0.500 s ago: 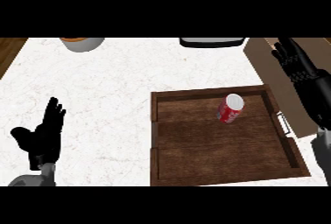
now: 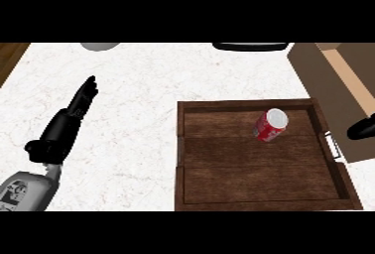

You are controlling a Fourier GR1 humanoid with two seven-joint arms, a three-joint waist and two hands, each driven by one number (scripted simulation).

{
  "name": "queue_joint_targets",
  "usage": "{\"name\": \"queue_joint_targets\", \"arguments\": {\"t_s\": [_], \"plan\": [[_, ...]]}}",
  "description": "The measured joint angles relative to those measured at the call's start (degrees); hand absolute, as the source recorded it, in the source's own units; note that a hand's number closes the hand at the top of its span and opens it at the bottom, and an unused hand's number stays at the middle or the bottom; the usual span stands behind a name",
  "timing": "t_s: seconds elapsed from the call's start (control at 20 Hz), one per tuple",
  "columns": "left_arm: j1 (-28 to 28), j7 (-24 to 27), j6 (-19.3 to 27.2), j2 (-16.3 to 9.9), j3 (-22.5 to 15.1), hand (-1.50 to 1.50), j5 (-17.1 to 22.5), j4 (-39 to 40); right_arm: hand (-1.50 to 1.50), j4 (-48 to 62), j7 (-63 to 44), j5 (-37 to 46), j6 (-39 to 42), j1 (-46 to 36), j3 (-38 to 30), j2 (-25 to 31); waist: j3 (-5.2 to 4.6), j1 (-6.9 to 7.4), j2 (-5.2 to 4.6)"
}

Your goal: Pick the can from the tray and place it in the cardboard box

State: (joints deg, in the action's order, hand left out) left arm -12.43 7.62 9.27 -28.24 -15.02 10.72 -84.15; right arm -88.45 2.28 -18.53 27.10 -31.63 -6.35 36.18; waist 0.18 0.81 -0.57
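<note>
The black left hand lies over the white marbled surface, fingers straight and open, well apart from the tray. Only a black tip of the right hand shows at the right edge, so I cannot tell its state. The red cylindrical can with a white top stands inside the dark brown wooden tray, in its far right part. The tan cardboard box sits just beside the tray's right side.
</note>
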Motion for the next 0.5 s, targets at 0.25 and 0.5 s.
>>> {"name": "queue_joint_targets", "arguments": {"t_s": [0.25,0.5], "plan": [[-2.42,0.21,-3.84,-1.04,-2.05,0.0,-1.19,-0.85,-1.5,8.81,15.46,5.51,10.77,-2.24,-1.21,5.51,0.06,1.05,-0.48],[-2.8,-0.29,-5.34,-1.04,-2.71,0.0,-1.5,-2.0,-1.5,10.78,26.6,16.58,9.89,-3.86,2.03,9.21,0.03,1.69,-0.4]]}}
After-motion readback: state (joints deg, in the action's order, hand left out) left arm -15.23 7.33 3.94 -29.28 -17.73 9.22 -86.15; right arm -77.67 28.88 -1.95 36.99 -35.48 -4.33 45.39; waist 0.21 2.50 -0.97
